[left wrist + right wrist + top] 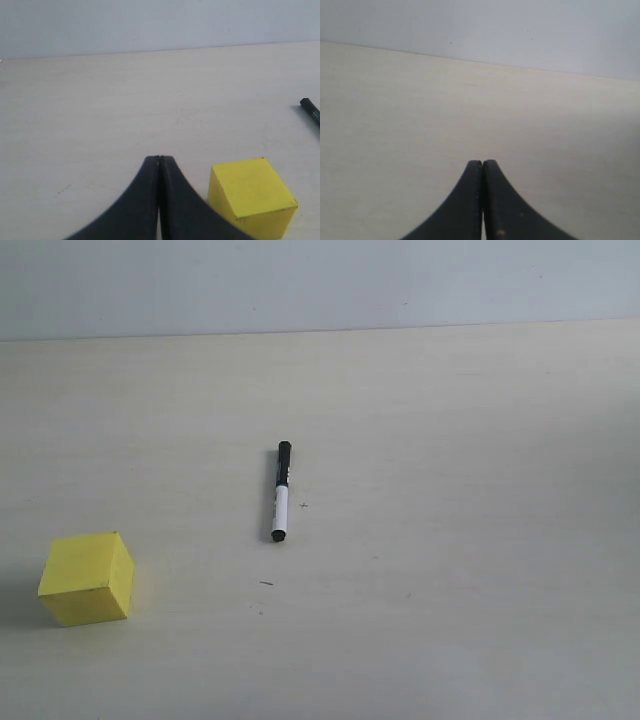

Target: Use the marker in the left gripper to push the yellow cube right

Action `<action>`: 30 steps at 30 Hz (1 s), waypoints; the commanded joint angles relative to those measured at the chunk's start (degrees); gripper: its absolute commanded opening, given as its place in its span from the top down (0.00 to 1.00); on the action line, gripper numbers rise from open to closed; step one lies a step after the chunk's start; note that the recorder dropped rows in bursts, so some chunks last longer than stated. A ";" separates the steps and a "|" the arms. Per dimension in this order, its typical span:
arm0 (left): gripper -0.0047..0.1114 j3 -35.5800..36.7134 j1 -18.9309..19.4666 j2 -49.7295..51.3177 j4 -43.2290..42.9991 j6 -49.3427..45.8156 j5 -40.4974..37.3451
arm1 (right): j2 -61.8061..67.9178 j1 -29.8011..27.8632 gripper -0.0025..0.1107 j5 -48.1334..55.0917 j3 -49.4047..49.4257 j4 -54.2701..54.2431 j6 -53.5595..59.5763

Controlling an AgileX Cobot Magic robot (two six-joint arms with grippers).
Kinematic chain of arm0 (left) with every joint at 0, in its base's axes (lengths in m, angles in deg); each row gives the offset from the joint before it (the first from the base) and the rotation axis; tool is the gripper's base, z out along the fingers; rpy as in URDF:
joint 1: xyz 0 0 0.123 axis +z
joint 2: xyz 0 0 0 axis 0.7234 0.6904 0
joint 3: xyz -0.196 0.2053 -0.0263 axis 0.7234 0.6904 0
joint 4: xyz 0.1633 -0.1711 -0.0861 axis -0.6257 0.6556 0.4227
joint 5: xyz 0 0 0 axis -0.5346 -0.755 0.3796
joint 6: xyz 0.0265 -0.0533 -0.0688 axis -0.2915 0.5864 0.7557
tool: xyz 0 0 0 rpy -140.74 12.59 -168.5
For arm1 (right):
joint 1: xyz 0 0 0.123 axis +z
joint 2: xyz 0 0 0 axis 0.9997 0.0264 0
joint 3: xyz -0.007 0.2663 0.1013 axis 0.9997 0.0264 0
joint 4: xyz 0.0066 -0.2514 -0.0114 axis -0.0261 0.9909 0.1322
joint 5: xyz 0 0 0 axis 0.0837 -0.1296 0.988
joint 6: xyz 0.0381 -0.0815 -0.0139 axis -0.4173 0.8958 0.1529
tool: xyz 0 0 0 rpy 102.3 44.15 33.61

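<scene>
A pale cream tabletop [450, 630] is seen across most of every view, and a faint, fine grain is carried along its matte surface. Behind it a plain wall [320, 280] of light blue-grey is shown, bare and smooth. The two are met along one straight line (slightly slanted in the exterior view). The scene is lit softly and evenly, and the far part of the tabletop is left a little brighter than the near part. A few tiny dark marks [266, 583] are found on the tabletop near its middle.
</scene>
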 commanded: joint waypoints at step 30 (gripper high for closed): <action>0.96 -4.47 -0.33 0.12 13.71 27.21 50.61 | -0.21 -0.31 0.98 -0.66 0.24 -0.40 0.09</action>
